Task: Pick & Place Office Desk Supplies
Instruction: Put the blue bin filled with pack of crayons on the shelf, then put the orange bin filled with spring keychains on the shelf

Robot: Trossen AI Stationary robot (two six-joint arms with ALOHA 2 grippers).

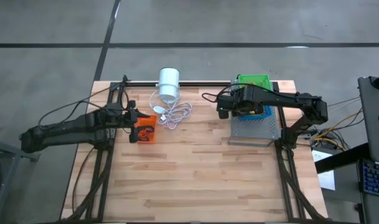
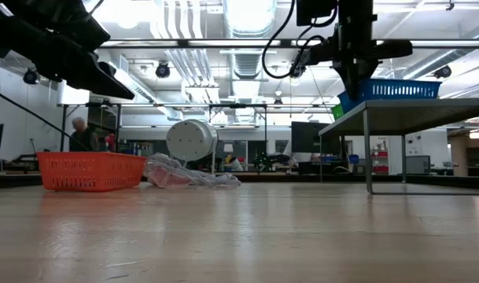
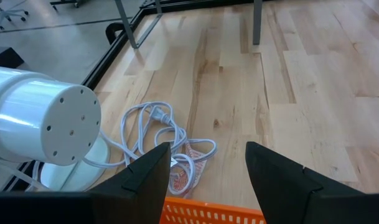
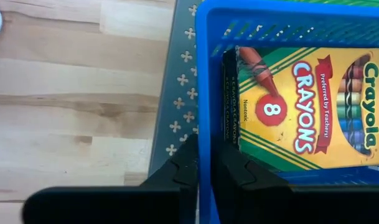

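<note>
Your blue basket [image 4: 289, 93], holding a Crayola crayon box [image 4: 304, 109], sits on the grey perforated tray [image 1: 254, 129] at the table's far right; your right gripper [image 4: 205, 168] pinches its wall. Orange basket [image 1: 145, 129]: far left, under your left gripper [image 3: 205, 177], fingers apart. Green basket [image 1: 254, 81] behind. Near wooden tabletop [image 1: 195, 180] bare.

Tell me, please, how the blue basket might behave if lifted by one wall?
The blue basket would probably tilt, since the right claw pinches only one thin wall. The crayon box lies loose inside, so it might slide. Slotted plastic likely flexes.
</note>
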